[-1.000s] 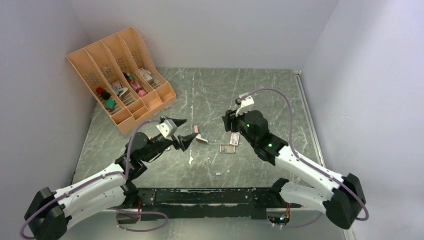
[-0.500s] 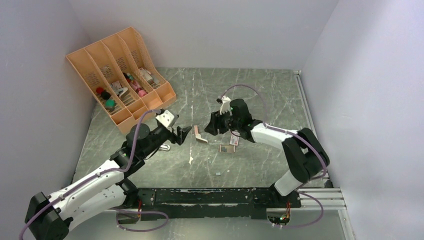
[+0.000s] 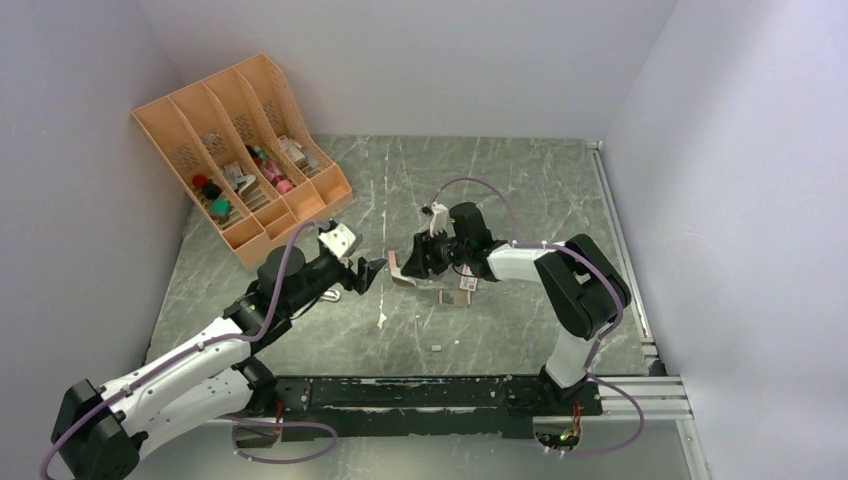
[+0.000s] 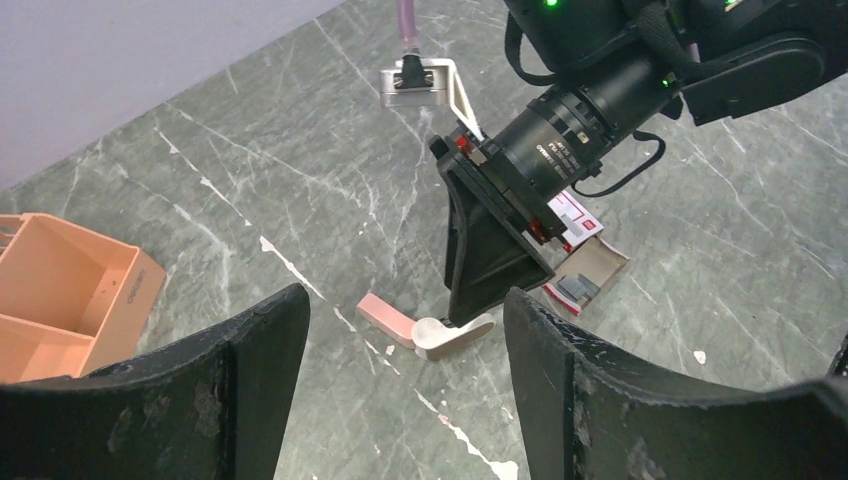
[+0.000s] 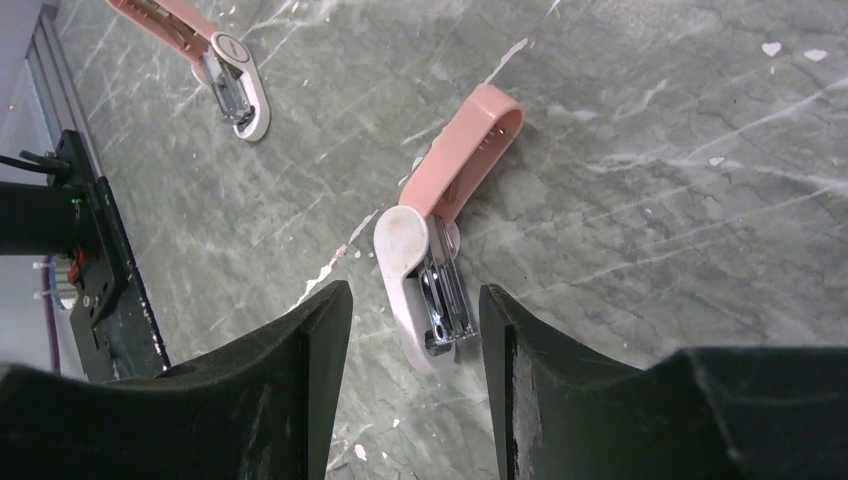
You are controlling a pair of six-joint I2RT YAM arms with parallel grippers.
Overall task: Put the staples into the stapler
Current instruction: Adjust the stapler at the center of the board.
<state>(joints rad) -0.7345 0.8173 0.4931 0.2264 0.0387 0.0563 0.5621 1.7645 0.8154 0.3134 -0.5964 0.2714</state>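
Step in hand: getting hold of the stapler (image 5: 420, 250) before any staples go in. It lies mid-way across the table (image 3: 520, 190), hinged open, w/ pink top arm flung back and white base showing the metal channel face up.

R claw (image 5: 412, 292): jaws part-open, straddling the white base, one finger either side. Gaps look thin, but the wrist view shows no pinch, so I count it as holding nothing. In the L wrist view its fingertip sits right at the white end; touching or just off, can't tell.

L claw (image 4: 405, 298): wide, empty, hovering near the stapler on the side opposite R, pointed at it.

Staples: grey tray (image 4: 590, 275) lies just beside the red-and-white box (image 4: 575, 212). Both are on the table just behind R claw, near the stapler but apart from it. Grey strips seem to lie in the tray, too small to count. Small grey bit (image 3: 436, 347) nearer my bases may be a loose strip, can't say.

Second stapler (image 5: 228, 72) lies by L arm, apart from all this.

Next, as I judge: R closes on the base sides w/o tipping it or snapping the arm shut, channel up. Then L must take one thin strip from the tray. That needs a narrow pinch on a flat thing, easy to fumble. Then lay it in the channel, legs down.
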